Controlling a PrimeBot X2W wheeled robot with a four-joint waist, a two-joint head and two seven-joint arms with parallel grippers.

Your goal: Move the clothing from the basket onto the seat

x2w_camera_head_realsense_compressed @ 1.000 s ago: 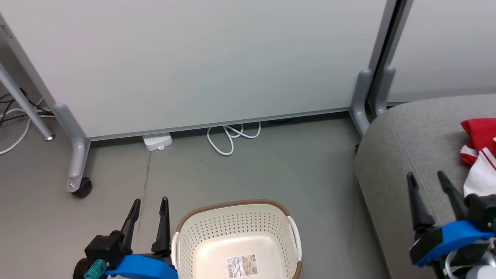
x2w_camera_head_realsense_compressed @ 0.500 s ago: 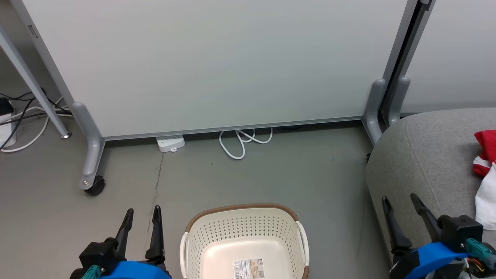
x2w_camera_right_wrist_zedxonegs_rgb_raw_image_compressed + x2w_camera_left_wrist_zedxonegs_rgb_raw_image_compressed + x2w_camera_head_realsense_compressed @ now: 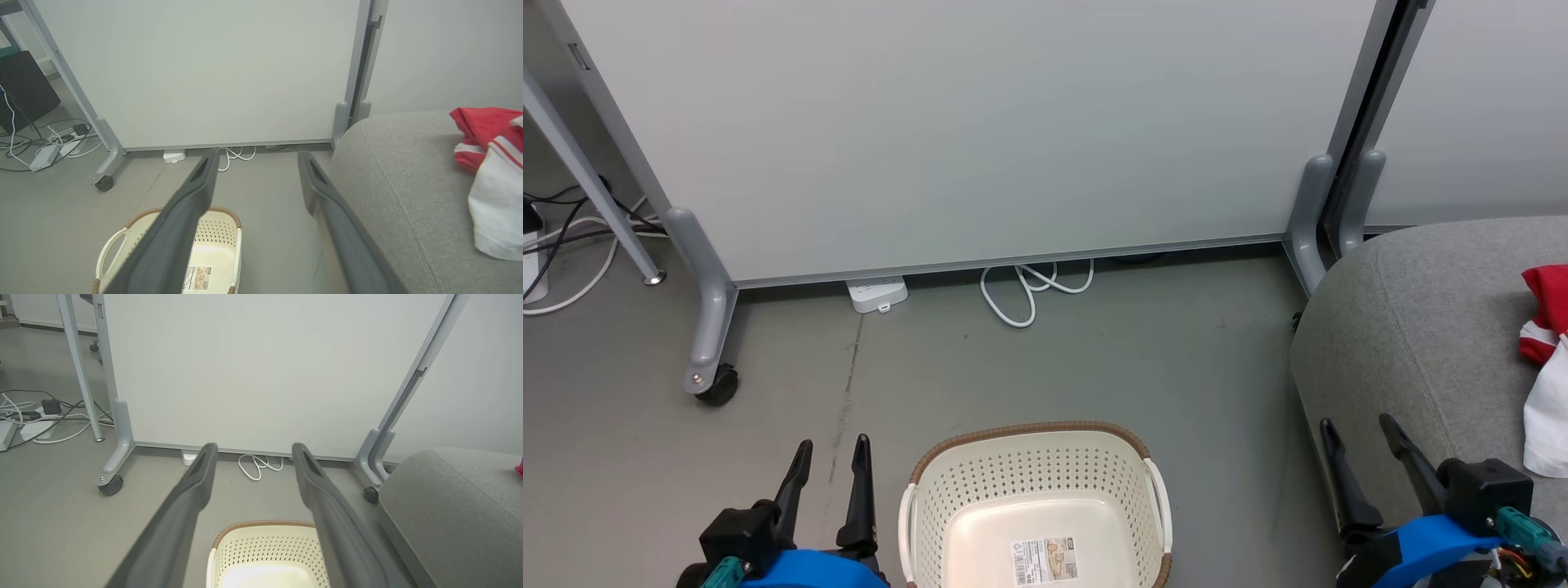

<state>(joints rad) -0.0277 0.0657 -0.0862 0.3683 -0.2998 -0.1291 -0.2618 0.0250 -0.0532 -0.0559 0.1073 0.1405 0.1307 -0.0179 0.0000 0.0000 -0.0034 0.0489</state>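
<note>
Head view: the basket [image 3: 1029, 469] stands on the grey floor [image 3: 1094, 359] at bottom centre. It holds no garment. A printed label [image 3: 1045, 560] is stuck to its base, with a barcode-like block and small print too fine to read. The clothing [image 3: 1548, 304] lies on the seat [image 3: 1413, 327] at the right edge, well apart from the basket. The left gripper [image 3: 833, 443] hangs just beside the basket's left handle, fingers spread wide and holding nothing. The right gripper [image 3: 1356, 423] stands at the seat's near edge, fingers also wide and empty, near the clothing but clear of it.

Right wrist view: the clothing resolves into a red garment with white stripe trim, partly overlapped by a piece with a large white panel. A stitched seam [image 3: 392, 192] runs along the seat cushion.

Left wrist view: loose cables [image 3: 36, 420] and adapters lie on the floor at the left.

Room: a pale partition panel [image 3: 972, 122] stands on grey legs, one fitted with a castor [image 3: 719, 384]. A white power strip [image 3: 878, 294] and a coiled white cable [image 3: 1029, 298] lie at the panel's lower edge.
</note>
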